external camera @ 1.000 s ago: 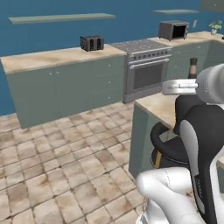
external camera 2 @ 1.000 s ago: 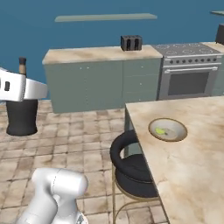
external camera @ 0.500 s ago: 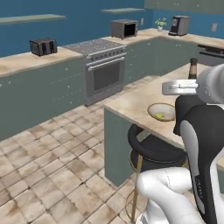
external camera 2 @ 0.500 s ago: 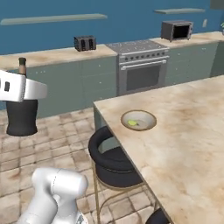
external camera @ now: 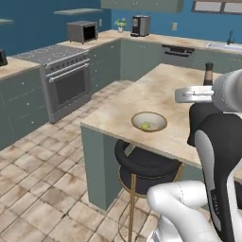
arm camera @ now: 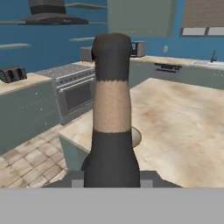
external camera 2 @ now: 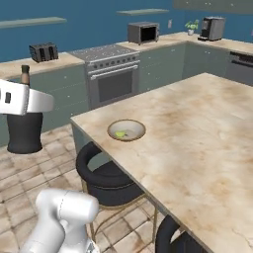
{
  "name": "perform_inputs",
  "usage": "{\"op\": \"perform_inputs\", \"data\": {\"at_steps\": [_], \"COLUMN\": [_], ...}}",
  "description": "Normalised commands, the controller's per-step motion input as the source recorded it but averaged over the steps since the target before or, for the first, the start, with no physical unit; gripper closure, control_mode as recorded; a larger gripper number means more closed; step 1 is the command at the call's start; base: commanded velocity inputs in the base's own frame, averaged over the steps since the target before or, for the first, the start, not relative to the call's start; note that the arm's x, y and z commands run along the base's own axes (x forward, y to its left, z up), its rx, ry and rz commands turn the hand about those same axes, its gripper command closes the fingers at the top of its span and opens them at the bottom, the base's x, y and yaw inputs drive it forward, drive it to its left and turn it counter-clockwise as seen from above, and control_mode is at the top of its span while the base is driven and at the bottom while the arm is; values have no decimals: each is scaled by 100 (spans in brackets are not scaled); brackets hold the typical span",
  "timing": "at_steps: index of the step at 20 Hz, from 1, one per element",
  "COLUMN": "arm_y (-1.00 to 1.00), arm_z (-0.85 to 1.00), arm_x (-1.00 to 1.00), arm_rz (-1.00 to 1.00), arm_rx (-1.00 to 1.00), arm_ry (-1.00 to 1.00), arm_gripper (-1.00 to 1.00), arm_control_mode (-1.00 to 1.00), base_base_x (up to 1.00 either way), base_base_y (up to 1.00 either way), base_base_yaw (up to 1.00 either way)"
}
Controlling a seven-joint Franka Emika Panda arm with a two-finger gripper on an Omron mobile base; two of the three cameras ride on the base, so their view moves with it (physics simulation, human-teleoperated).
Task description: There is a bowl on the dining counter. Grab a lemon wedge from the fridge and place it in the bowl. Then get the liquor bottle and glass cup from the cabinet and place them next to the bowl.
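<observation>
At our pincer: our gripper (arm camera: pixel 112 181) is clamped on the liquor bottle (arm camera: pixel 112 118), held upright above the floor beside the island.
Bottle look: we see a dark body, tan neck band, dark cap.
Bowl: the bowl (external camera: pixel 149 121), tan-rimmed, sits near the dining counter (external camera 2: pixel 197 128) corner.
Bowl contents: the lemon wedge (external camera 2: pixel 120 133), at roughly 7 o'clock inside.
</observation>
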Motion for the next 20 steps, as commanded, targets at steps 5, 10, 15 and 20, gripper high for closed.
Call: {"op": "perform_inputs", "data": {"at_steps": [5,10,15,20], "arm_y": [0,0,0,0], "arm_z": [0,0,0,0], "arm_x": [0,0,0,0], "arm_rz": [0,0,0,0], "arm_rx": [0,0,0,0], "arm_ry": [0,0,0,0], "arm_gripper": [100,100,100,100], "arm_control_mode": [100,100,100,100], "base_base_x": [1,-12,-33,-31], "base_base_y": [49,47,49,57], "base_base_yaw": [-40,-25,-15,-21]}}
